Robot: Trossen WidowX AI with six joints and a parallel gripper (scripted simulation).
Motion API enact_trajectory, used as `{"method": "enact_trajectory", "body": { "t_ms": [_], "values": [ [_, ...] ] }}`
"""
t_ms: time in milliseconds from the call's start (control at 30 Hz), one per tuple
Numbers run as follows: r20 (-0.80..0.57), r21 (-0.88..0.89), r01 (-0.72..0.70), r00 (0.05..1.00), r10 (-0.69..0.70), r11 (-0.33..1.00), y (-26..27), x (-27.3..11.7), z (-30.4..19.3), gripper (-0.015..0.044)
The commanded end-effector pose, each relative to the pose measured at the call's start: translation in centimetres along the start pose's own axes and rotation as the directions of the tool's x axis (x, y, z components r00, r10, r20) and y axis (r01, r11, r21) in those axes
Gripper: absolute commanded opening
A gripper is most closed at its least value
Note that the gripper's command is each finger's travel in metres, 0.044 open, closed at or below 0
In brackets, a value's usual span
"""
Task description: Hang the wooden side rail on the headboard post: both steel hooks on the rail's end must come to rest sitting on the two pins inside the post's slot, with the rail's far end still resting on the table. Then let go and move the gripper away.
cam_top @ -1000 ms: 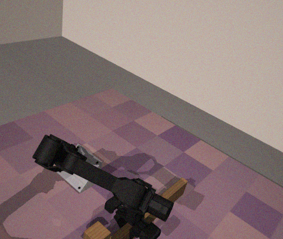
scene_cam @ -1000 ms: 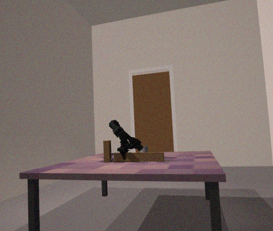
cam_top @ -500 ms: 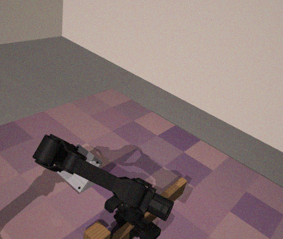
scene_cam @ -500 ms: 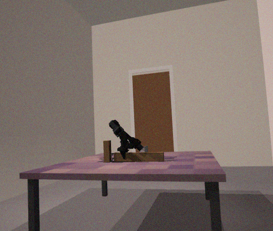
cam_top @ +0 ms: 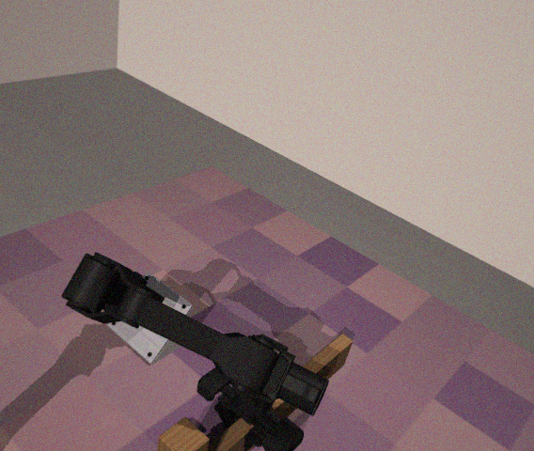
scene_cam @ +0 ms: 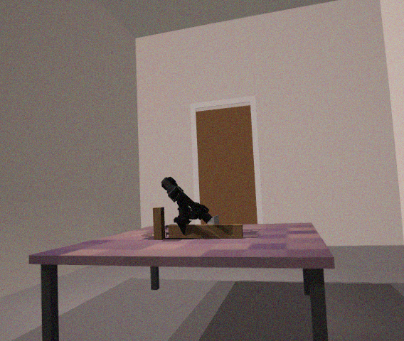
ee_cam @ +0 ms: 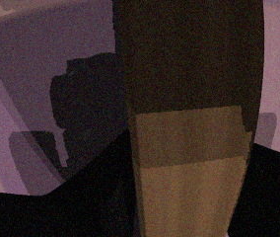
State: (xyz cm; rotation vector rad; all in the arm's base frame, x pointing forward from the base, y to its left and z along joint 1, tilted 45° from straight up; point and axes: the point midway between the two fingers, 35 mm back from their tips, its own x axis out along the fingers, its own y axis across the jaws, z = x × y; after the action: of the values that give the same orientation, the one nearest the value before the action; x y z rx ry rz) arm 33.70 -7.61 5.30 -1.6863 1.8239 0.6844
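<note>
The wooden side rail [cam_top: 339, 353] [scene_cam: 220, 231] [ee_cam: 191, 197] lies about level, low at the table. I cannot tell whether its near end is slightly raised. My gripper [scene_cam: 183, 229] [ee_cam: 165, 135] is shut on the rail, toward its end nearer the post. In the top view the arm hides the fingertips. The headboard post [cam_top: 182, 441] [scene_cam: 157, 224] stands upright just beyond that end, with a narrow gap between. Small dark hooks [scene_cam: 166, 231] show in the gap. The slot and pins are hidden, and I cannot tell whether the hooks touch the post.
The patchwork table top [cam_top: 384, 359] [scene_cam: 180, 253] carries everything. The arm's light metal base plate [cam_top: 143, 343] [scene_cam: 215, 219] is behind the rail in the exterior view. The black arm [cam_top: 180, 327] [scene_cam: 185, 202] reaches from it over the rail. Shadows fall across the rail and table.
</note>
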Motion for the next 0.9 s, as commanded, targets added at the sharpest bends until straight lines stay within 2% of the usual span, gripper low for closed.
{"method": "enact_trajectory", "body": {
  "t_ms": [0, 867],
  "values": [
    [0.006, -0.004, 0.014, 1.0, -0.014, 1.0, -0.19, -0.65, 0.25, 0.0],
    [0.006, -0.004, 0.014, 1.0, -0.014, 1.0, -0.19, -1.08, 0.25, 0.0]
  ]
}}
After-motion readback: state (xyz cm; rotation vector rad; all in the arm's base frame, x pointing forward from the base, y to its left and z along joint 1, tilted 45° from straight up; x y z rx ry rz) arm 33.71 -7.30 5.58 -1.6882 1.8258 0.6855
